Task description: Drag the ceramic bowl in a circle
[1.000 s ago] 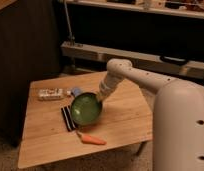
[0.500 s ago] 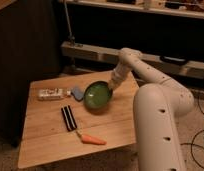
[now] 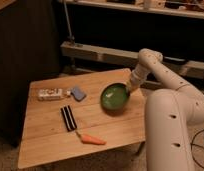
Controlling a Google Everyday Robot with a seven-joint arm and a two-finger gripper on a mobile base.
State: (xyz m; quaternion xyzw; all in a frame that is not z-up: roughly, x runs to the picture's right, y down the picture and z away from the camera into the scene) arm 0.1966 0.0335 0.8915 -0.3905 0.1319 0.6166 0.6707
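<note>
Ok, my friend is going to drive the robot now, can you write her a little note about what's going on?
Gripper: down at the right rim of the ceramic bowl, apparently in contact with it.
Bowl: toward the right side of the wooden table, upright, well right of where it sat a second ago, so the drag is under way.
Nearby: blue sponge and plastic bottle to the left, black strip and carrot in front, all apart from the bowl.
Left: probably keep curving the bowl round to close the circle, steering away from the table's right edge.
</note>
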